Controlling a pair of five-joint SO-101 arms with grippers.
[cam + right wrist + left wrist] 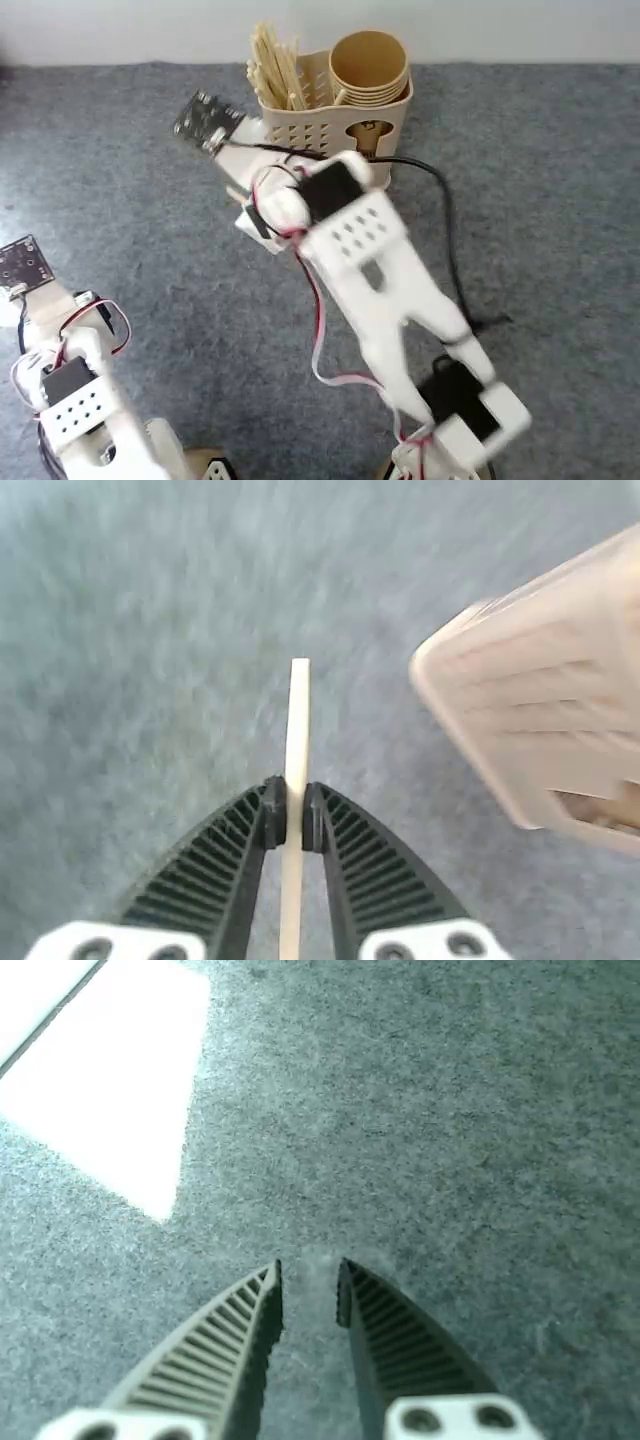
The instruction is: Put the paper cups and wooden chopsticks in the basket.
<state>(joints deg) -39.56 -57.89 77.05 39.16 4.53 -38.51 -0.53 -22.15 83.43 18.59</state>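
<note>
Right gripper (294, 815): jaws closed tight on one wooden chopstick (298, 710), which sticks out well past the tips.
Left gripper (310, 1285): jaws a narrow gap apart, holding nothing, low over the grey mat (450, 1110).
Basket (330, 135): at the far edge of the mat, close to the held chopstick but not touching it.
Basket contents: bundle of chopsticks (275, 65) in one compartment, stacked paper cups (370, 65) in the other.
Stage: judged late, with this stick probably among the last.
Risk: the tip-only pinch may let the stick pivot or slip. Its free end could strike the basket wall or snag the crowded bundle, tipping the light basket.
</note>
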